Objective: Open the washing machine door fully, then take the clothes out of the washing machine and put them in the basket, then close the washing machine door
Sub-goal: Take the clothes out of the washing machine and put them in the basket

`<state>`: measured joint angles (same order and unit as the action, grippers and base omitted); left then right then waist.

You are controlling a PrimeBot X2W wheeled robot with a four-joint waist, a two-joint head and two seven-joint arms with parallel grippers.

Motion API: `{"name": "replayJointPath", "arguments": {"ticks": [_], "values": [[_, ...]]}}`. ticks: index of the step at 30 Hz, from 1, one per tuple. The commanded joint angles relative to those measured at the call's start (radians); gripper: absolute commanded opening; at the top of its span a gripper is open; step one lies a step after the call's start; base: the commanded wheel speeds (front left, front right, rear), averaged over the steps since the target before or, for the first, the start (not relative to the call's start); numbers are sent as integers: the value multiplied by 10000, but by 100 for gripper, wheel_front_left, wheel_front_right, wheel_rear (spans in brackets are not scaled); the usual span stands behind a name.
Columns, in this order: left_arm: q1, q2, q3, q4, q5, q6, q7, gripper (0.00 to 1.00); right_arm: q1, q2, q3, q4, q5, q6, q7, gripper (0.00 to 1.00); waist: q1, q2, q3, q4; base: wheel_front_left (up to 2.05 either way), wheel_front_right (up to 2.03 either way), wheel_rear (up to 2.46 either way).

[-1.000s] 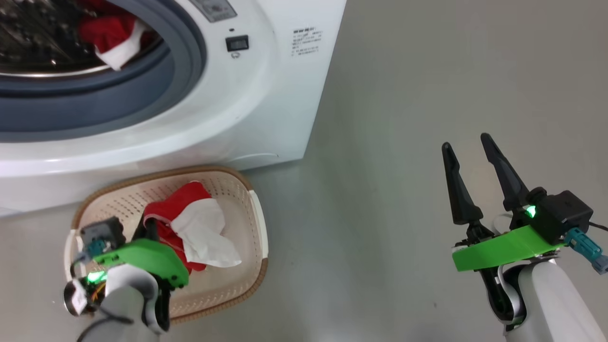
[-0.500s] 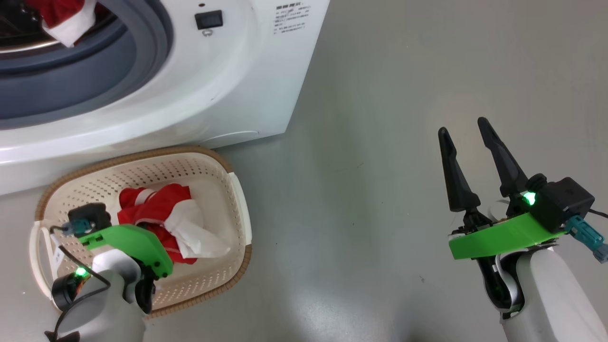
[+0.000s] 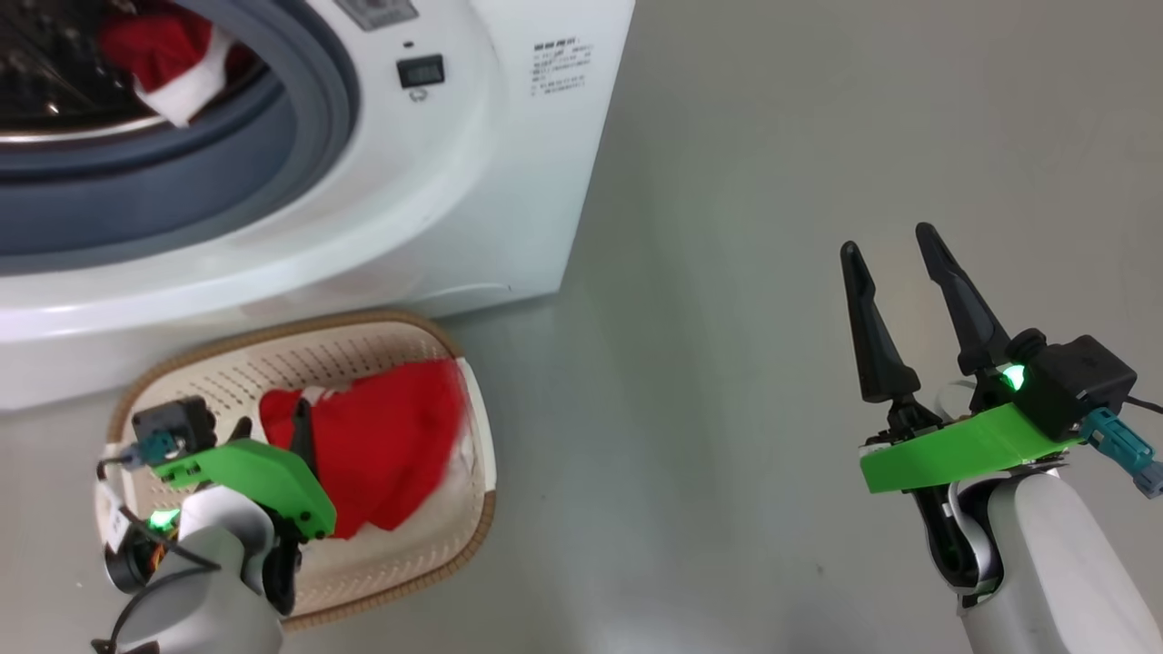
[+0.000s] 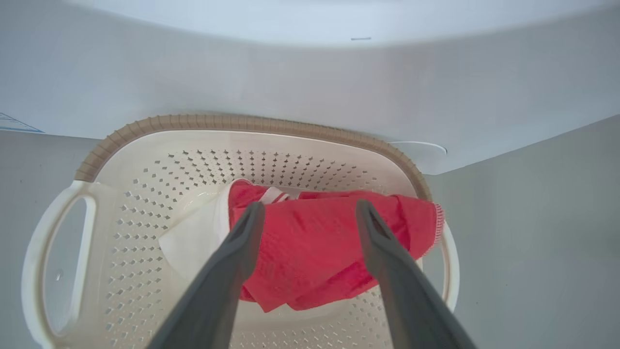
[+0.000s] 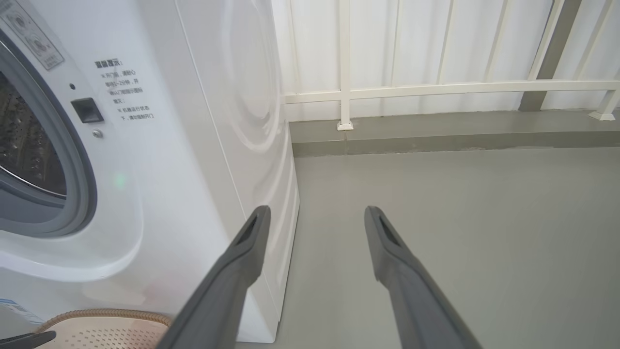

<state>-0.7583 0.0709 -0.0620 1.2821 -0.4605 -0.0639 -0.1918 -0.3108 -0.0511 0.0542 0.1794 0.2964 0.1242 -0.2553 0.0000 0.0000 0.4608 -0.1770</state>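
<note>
In the head view, the washing machine [image 3: 472,182] is open, and a red and white piece [image 3: 168,68] lies inside its drum [image 3: 45,100]. The basket [image 3: 300,320] sits on the floor [image 3: 727,363] right in front of the machine. The left end effector [image 3: 271,425] hangs over the basket with its two fingers spread wide. A red garment [image 3: 391,445] lies in the basket under it. The cloth looks smeared, so I think it is dropping. The right end effector [image 3: 889,247] is well away from the basket, wide open, holding nothing.

In the left wrist view, the two fingers are far apart and nothing is pinched between them. The red garment lies below them, on top of some white cloth [image 4: 193,237]. One edge of the red garment reaches the basket's rim by the side handle.

In the right wrist view, the right fingers point at the bare floor beside the machine.

I think the step is letting go into the basket. To do it well, the left arm should lift straight up, so no finger hooks the cloth and drags it out. That edge on the rim could slip over, so watch it. The piece in the drum comes next.
</note>
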Motion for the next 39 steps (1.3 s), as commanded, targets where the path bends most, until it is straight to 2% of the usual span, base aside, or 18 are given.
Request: {"name": "replayJointPath", "arguments": {"ticks": [1, 11, 17, 27, 35, 39], "values": [[337, 285, 120, -93, 22, -128, -251, 100, 88, 6, 223, -179, -61, 65, -65, 100, 0, 0, -409, 118, 0, 0, 0], [1236, 309, 24, -1208, 243, -238, -691, 100, 578, 7, 158, -11, -207, 65, -65, 100, 0, 0, -1664, 410, 0, 0, 0], [2255, 306, 294, -2955, 429, -221, -696, 100, 833, 7, 83, 49, -453, 65, -65, 100, 0, 0, -2382, 460, 0, 0, 0], [4489, 105, 707, -6546, 995, 55, -698, 100, 1433, 8, -191, 287, -616, 65, -65, 100, 0, 0, -3572, 458, 0, 0, 0], [6002, 65, 835, -9165, 1508, -71, -698, 100, 1841, 8, -214, 372, -656, 65, -65, 100, 0, 0, -4228, 367, 0, 0, 0], [6501, 43, 930, -9978, 1670, -70, -699, 100, 1958, 8, -234, 288, -760, 65, -65, 100, 0, 0, -4341, 337, 0, 0, 0]]}}
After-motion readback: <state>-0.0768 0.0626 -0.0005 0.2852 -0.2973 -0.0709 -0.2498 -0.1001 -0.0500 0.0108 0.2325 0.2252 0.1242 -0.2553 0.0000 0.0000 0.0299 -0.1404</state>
